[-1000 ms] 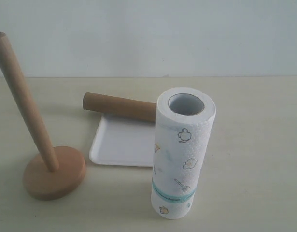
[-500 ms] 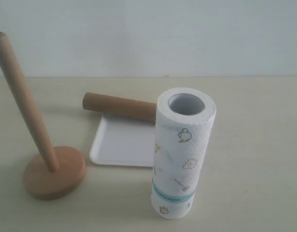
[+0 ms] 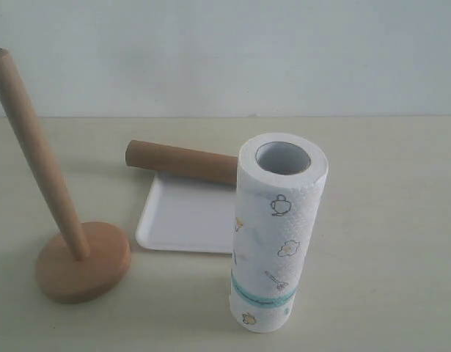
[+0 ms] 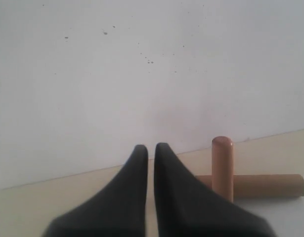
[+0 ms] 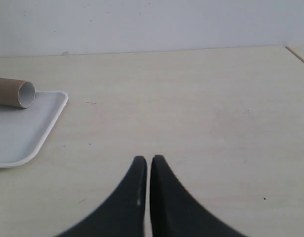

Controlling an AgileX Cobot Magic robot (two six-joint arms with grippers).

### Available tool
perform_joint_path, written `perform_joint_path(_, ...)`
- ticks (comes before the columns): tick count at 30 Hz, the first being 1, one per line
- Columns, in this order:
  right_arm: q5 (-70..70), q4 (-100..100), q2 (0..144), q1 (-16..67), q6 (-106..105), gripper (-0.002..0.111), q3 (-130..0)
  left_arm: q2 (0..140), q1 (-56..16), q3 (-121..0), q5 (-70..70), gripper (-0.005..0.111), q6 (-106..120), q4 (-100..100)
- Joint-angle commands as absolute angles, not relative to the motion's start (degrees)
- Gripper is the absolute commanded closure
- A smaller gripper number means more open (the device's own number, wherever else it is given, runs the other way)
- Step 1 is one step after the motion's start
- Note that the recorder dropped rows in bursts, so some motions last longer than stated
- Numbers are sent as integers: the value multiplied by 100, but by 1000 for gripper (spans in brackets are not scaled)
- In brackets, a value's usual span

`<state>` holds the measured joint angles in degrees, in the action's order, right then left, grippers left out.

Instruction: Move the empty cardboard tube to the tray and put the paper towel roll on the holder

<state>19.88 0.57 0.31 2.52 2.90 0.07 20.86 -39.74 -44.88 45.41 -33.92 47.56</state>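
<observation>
The brown cardboard tube (image 3: 182, 162) lies on its side across the far rim of the white tray (image 3: 182, 220). Upright in front of the tray stands the printed paper towel roll (image 3: 276, 235). At the left is the wooden holder (image 3: 82, 262), its dowel (image 3: 36, 150) bare. Neither gripper shows in the exterior view. My left gripper (image 4: 151, 148) is shut and empty, with the dowel (image 4: 222, 168) and tube (image 4: 268, 186) beyond it. My right gripper (image 5: 148, 159) is shut and empty over bare table, the tube's open end (image 5: 24, 94) and tray (image 5: 40, 128) off to one side.
The pale table (image 3: 386, 191) stretches bare to the right of the roll, and a plain white wall (image 3: 225, 51) backs the scene. The right wrist view catches a table edge (image 5: 300, 54) in one corner.
</observation>
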Motion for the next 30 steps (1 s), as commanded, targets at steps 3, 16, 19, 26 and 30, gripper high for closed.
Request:
perform_joint_path(3,1917,60,0,231,261,106,0,1573,-3995,-4106,4538,103,-3510,4550)
perform_joint_path(16,1917,60,0,231,261,106,0,1302,-3995,-4106,4506,103,-3510,4416)
perform_joint_path(19,1917,60,0,231,261,106,0,1302,-3995,-4106,4506,103,-3510,4416)
perform_joint_path(26,1917,60,0,231,261,106,0,1304,-3771,-4094,4480,103,-3526,4273)
perform_joint_path(30,1917,60,0,231,261,106,0,1290,-2813,-3795,3961,103,-3728,3549)
